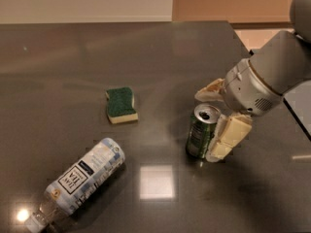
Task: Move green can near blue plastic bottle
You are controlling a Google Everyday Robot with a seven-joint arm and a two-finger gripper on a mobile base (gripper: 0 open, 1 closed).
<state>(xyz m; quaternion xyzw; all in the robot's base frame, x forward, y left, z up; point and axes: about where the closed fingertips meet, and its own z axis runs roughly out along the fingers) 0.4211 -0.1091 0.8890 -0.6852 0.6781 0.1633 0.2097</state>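
Observation:
The green can (199, 135) stands upright on the dark table (146, 57), right of centre, its silver top showing. My gripper (208, 125) comes in from the right and is open, its two cream fingers on either side of the can. One finger (210, 90) is just behind the can. The other finger (228, 137) lies against the can's right side. The blue plastic bottle (80, 181) lies on its side at the front left, cap toward the lower left corner, far from the can.
A green-and-yellow sponge (120, 104) lies flat between the bottle and the can, toward the back. The table's right edge (272, 91) runs close behind my arm. Bright light reflections sit on the tabletop near the front.

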